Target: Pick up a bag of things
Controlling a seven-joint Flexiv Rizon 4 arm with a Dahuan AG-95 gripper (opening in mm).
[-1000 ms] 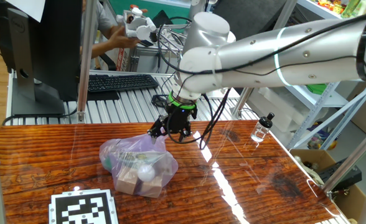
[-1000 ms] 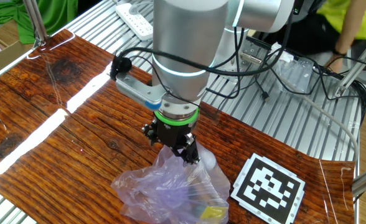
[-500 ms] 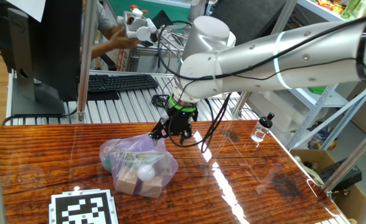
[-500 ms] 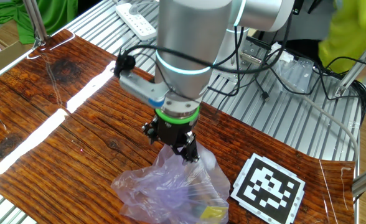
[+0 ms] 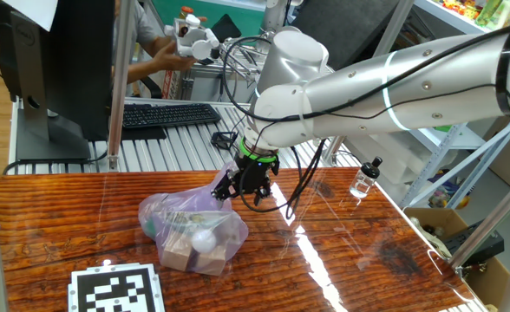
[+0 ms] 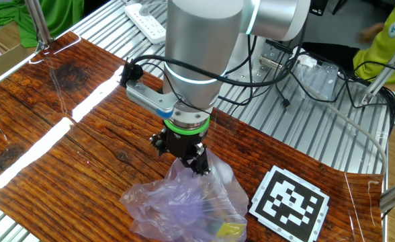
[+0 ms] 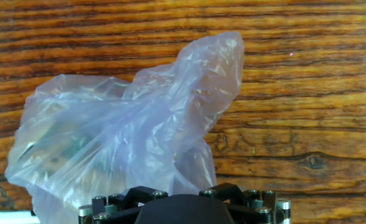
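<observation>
Hand (image 5: pixel 245 189) spread wide, lower than a second ago — just over the bag's (image 5: pixel 190 227) upturned neck, bag unmoved

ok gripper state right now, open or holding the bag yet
Gripper: open, pointing down over the loose top of the bag, holding nothing.

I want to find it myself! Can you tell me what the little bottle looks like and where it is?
Start at the shiny brown wooden table and look past the robot's claw and the purple bag to the table's far edge. There stands a little bottle, upright and alone. It is clear like glass with a black cap, not crinkly or purple like the bag.
</observation>
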